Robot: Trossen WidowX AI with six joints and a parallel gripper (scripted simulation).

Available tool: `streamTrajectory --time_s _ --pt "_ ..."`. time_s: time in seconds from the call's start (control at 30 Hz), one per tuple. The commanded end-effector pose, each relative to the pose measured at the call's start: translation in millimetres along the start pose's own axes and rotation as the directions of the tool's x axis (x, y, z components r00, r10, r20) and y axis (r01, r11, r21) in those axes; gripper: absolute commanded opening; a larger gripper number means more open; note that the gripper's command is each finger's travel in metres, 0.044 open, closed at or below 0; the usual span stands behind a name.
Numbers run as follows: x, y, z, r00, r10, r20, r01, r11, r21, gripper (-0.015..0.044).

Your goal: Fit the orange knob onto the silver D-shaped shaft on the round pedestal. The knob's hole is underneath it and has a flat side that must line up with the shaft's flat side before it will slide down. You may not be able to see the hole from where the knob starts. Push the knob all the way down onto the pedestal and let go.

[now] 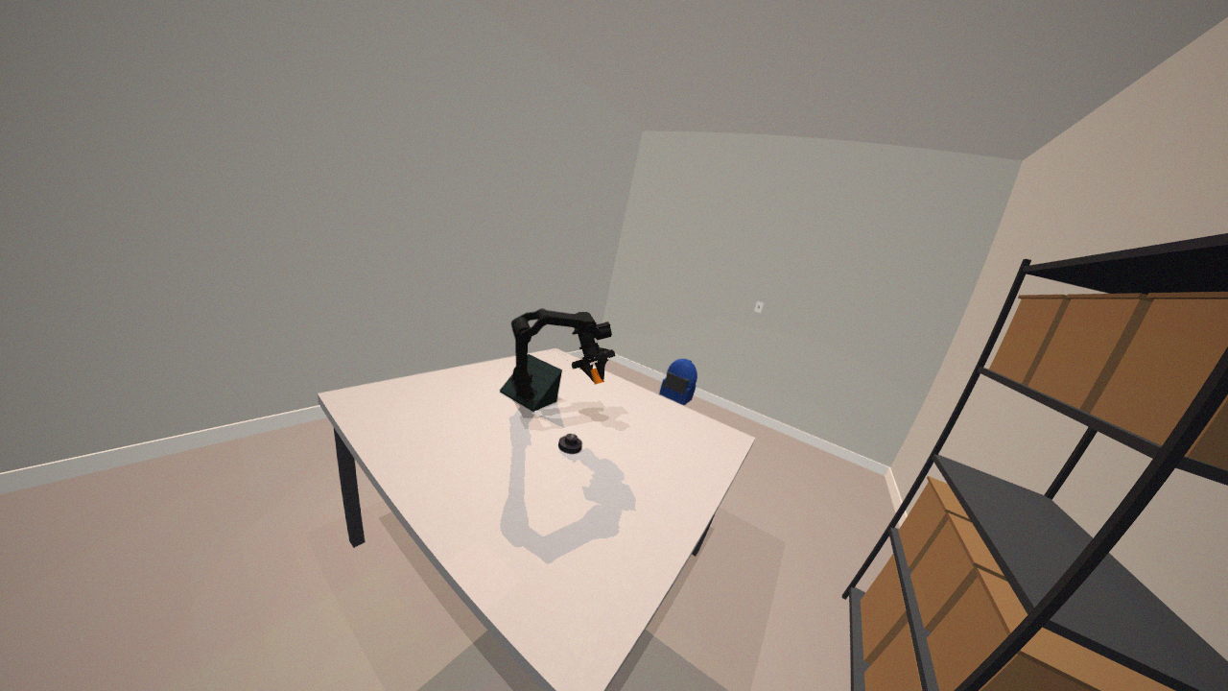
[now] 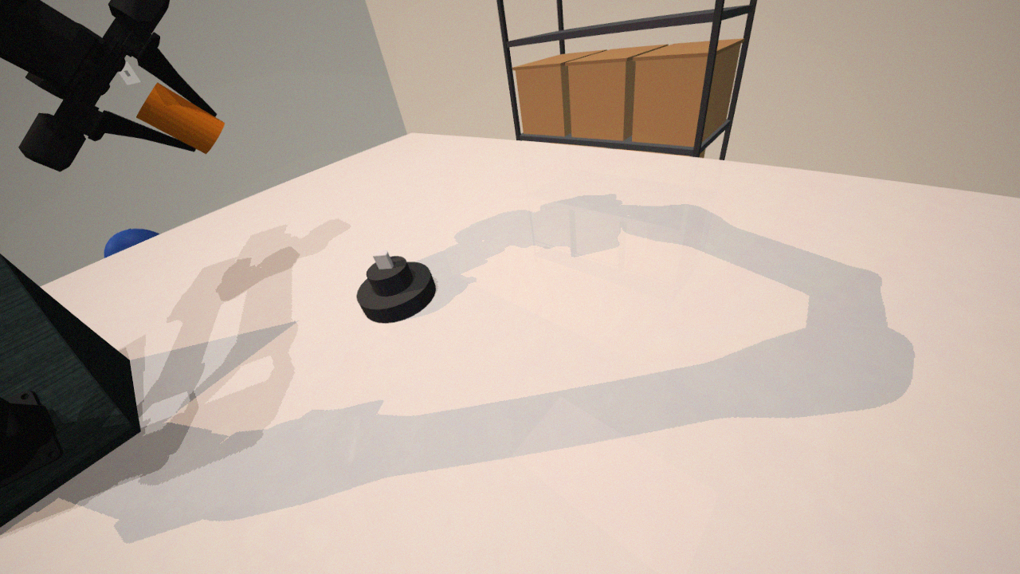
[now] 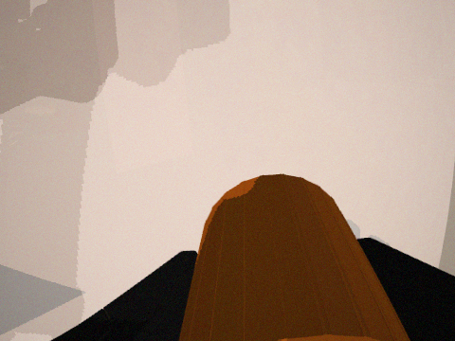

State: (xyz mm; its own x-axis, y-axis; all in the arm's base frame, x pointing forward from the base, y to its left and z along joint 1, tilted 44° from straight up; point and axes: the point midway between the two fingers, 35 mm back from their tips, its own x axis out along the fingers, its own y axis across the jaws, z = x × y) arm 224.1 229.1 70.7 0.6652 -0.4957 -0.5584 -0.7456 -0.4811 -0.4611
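Observation:
My gripper (image 1: 598, 377) (image 2: 204, 131) (image 3: 277, 261) is shut on the orange knob (image 1: 597, 372) (image 2: 174, 115) (image 3: 284, 275), a cylinder held high above the table. The knob is tilted, its outer end pointing down and to the right in the exterior view; its hole is not visible. The black round pedestal (image 1: 570, 445) (image 2: 396, 308) stands on the table, below the gripper and to its right in the exterior view. The silver shaft (image 2: 384, 261) sticks up from its raised centre. Its flat side is hard to make out. The wrist view does not show the pedestal.
The table (image 1: 446, 446) (image 2: 784, 492) (image 3: 332, 71) carries the arm's dark wedge-shaped base (image 1: 544, 392) (image 2: 64, 371) and several arm shadows. A blue object (image 1: 684, 374) (image 2: 129, 240) is beyond the table's edge. A shelf rack with brown boxes (image 1: 1026, 344) (image 2: 598, 100) stands off the table.

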Motion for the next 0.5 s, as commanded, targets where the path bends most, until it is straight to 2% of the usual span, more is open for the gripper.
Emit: streamTrajectory --time_s 0.0,0.47 --pt "6 0 0 0.994 0.106 0.005 -0.106 0.994 0.013 0.0000" --pt "36 8 0 0.893 0.449 0.008 -0.449 0.893 0.012 0.0000"
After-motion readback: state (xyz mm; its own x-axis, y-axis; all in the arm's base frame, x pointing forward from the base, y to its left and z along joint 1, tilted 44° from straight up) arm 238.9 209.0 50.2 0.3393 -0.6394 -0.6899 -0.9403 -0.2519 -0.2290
